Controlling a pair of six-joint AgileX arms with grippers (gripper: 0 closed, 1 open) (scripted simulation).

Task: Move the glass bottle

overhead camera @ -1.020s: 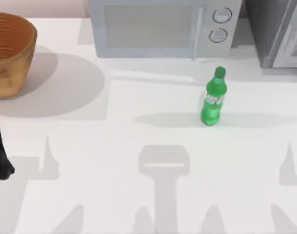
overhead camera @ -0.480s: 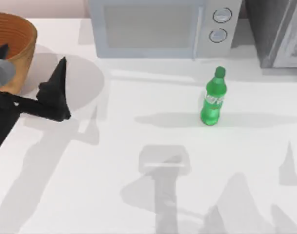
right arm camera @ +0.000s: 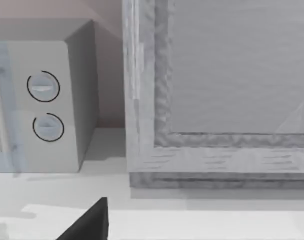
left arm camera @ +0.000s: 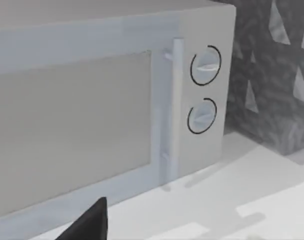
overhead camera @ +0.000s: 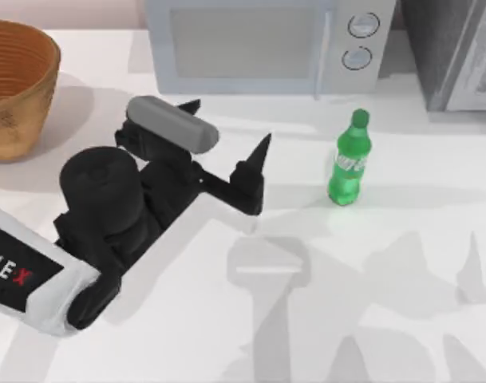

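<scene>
The glass bottle (overhead camera: 350, 159), bright green with a green cap and a white label band, stands upright on the white table (overhead camera: 402, 263), right of centre and in front of the microwave's dials. My left gripper (overhead camera: 231, 121) hovers to the bottle's left with a clear gap between them. It is open, its two dark fingertips (overhead camera: 258, 153) spread wide and pointing toward the back and right. In the left wrist view one fingertip (left arm camera: 92, 222) shows before the microwave. In the right wrist view one fingertip (right arm camera: 92, 220) of the right gripper shows, set off to one side.
A white microwave (overhead camera: 258, 48) stands along the back edge, close behind the bottle. A wicker basket (overhead camera: 15, 80) sits at the back left. A grey textured cabinet (overhead camera: 458, 56) fills the back right corner. Open tabletop lies in front of the bottle.
My left arm has swung in from the left edge toward the table's middle, bringing its open gripper close to the bottle's left side. The bottle has not moved.
</scene>
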